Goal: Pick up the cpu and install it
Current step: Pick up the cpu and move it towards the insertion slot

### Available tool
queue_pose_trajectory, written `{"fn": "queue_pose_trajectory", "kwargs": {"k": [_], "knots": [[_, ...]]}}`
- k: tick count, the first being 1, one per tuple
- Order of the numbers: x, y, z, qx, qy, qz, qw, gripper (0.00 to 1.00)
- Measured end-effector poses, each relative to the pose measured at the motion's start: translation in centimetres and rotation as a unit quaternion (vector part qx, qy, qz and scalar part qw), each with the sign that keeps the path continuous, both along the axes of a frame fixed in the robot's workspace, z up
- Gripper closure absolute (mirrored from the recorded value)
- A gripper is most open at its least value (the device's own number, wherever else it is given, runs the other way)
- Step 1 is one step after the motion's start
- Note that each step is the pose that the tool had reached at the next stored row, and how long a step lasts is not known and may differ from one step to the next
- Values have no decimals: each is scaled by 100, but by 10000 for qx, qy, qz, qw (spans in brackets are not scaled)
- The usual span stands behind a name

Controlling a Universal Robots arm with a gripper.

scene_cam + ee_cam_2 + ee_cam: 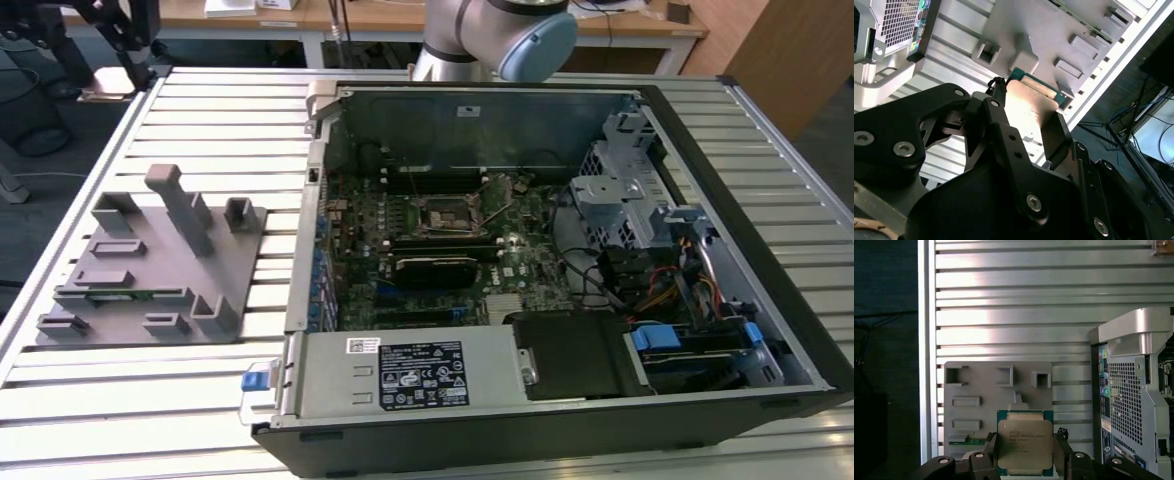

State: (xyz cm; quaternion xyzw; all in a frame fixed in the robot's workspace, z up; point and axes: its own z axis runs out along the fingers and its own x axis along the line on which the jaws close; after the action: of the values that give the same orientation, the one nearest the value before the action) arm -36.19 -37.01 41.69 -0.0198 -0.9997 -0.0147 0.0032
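The cpu, a flat square chip with a pale metal top and a green rim, sits between two black fingers in the first wrist view. My gripper is shut on its two opposite edges and holds it well above the grey fixture. In the second wrist view the cpu appears edge-on as a pale plate with a green rim, clamped in the gripper. The motherboard socket, a black square frame, lies inside the open computer case in the exterior view.
A grey fixture with slots and upright posts lies on the slatted metal table, at the exterior view's left of the case. The arm rises behind the case. Cables and a drive cage crowd the case's right side.
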Motion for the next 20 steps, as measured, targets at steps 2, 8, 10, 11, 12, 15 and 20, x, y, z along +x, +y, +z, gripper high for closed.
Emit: {"fn": "queue_pose_trajectory", "kwargs": {"k": [2, 8, 10, 11, 12, 15, 20], "knots": [[25, 0, 0, 0, 0, 0, 10000, 47], [96, 0, 0, 0, 0, 0, 10000, 47], [119, 0, 0, 0, 0, 0, 10000, 47], [130, 0, 0, 0, 0, 0, 10000, 47], [142, 0, 0, 0, 0, 0, 10000, 47], [182, 0, 0, 0, 0, 0, 10000, 47], [247, 0, 0, 0, 0, 0, 10000, 47]]}}
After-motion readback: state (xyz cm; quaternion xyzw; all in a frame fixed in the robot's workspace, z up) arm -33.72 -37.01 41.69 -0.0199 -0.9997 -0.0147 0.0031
